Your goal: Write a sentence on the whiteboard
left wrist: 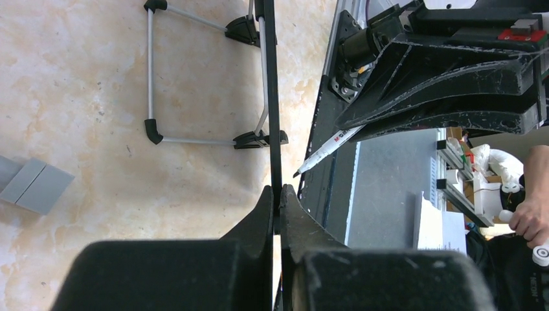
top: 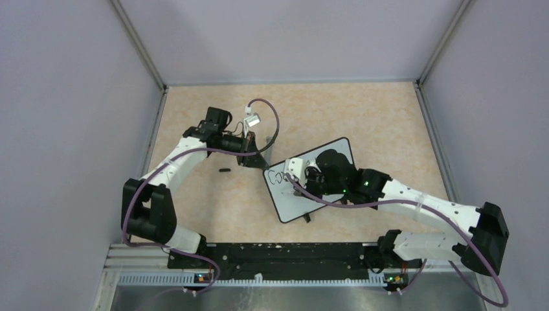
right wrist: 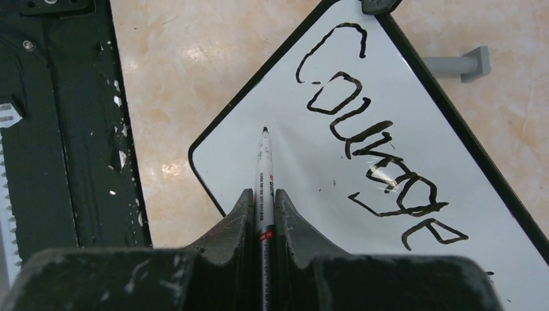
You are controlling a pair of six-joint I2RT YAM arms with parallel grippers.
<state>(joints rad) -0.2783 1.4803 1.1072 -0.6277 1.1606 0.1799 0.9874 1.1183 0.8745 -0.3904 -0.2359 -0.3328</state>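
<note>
Black "Courage" [right wrist: 382, 139] on whiteboard [right wrist: 304, 165], left jaws clamping its edge, right jaws gripping marker [right wrist: 265, 175]

left arm [top: 173, 163]: white links, black joints | right arm [top: 434, 206]: same | cables [top: 277, 120]: purple | right claw [right wrist: 262, 193]: black, scuffed

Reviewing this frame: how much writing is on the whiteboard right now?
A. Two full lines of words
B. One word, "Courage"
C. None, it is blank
B: in the right wrist view the whiteboard carries only the word Courage, and the marker tip sits over blank board beside it.
</note>
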